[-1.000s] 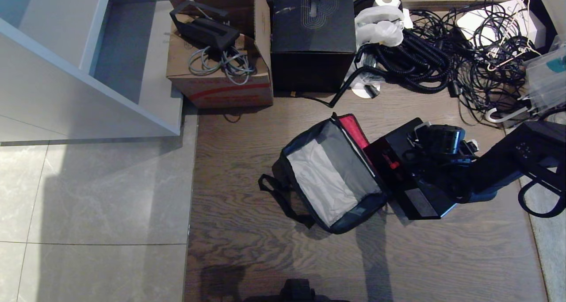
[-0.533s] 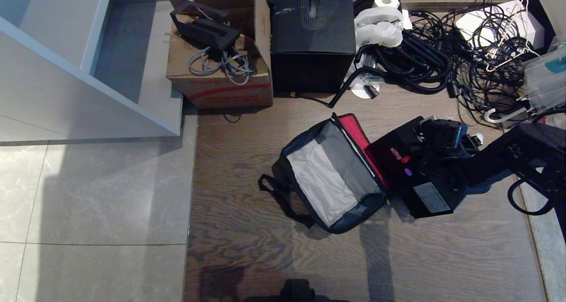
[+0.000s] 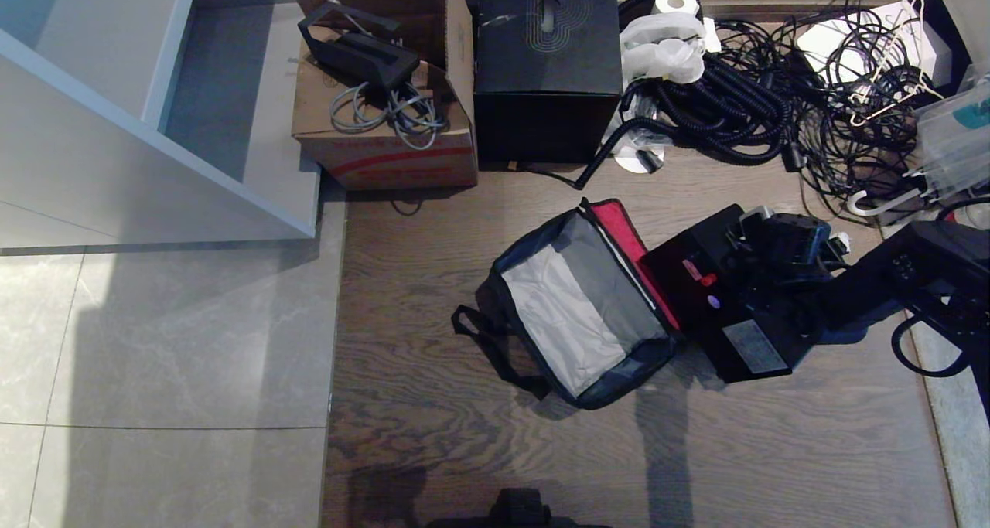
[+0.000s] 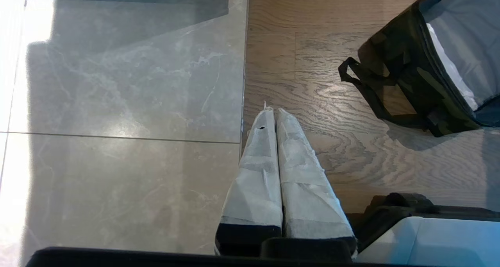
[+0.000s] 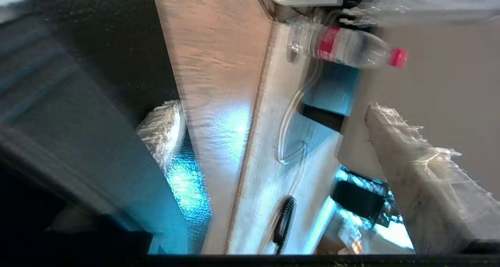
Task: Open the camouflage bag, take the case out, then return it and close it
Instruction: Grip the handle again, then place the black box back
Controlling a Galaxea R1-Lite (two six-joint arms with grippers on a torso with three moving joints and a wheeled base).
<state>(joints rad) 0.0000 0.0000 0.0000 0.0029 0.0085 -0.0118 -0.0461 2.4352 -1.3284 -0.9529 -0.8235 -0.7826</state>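
clutter sits along the far edge of the wood floor (image 3: 479, 451): a brown cardboard box (image 3: 387, 153) with grey cables (image 3: 383, 110) and a black holder (image 3: 360, 45) on top, a big black box with a swirl mark (image 3: 547, 64) beside it, then a big heap of black cords (image 3: 766, 99) with a toilet roll (image 3: 674, 1) and white plastic bag (image 3: 663, 49); a white shelf unit (image 3: 147, 110) stands at the far left by the grey tiles (image 3: 155, 373); a water bottle with a red cap (image 5: 343, 50) lies on the floor in the right wrist view.

the camouflage bag (image 3: 576, 311) lies open in the middle of the wood floor; only grey lining shows inside, nothing else; its red-lined lid (image 3: 623, 230) is flipped up toward the right; 1 black strap loop (image 3: 483, 342) sticks out on the left; the long side of the bag runs at a slant, from far-left to near-right.

the case (image 3: 715, 304) is out of the bag, on the floor just beside the lid on the right; its long side slants the same way as the bag.

the right gripper (image 5: 273, 142) is over the far end of the case with its wrapped fingers (image 5: 414, 173) spread wide apart; 1 finger is right at the edge of the case; it grips nothing.

the left gripper (image 4: 276, 116) hangs above the floor near the tile edge, fingers pressed together, holding nothing.
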